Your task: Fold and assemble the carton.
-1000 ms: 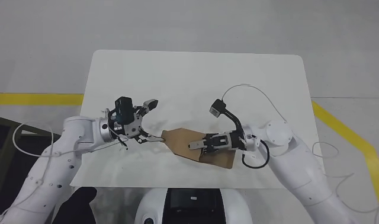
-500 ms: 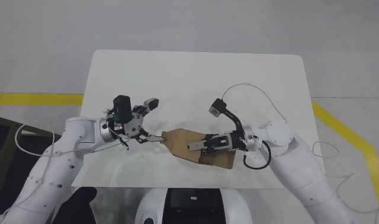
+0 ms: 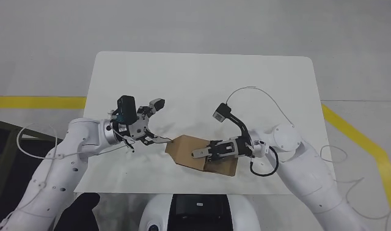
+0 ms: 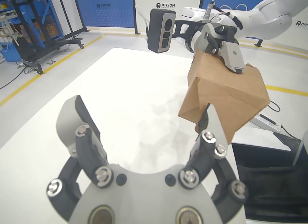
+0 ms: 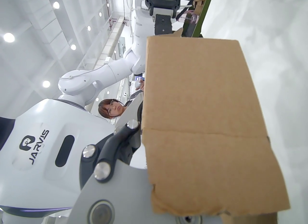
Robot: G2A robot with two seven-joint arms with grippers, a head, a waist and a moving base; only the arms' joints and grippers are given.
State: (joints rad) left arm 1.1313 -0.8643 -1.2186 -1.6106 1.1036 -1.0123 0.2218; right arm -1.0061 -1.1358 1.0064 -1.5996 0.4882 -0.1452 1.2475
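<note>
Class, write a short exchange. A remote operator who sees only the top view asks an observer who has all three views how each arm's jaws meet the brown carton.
Operator: From above I can't tell. Are the left jaws gripping the carton?
Observer: No. The left wrist view shows the left jaws wide open, with only one finger resting against the carton at its lower edge.
Operator: And the right jaws?
Observer: They are shut on the carton. The left wrist view shows a right finger pressed down on its upper panel.
</note>
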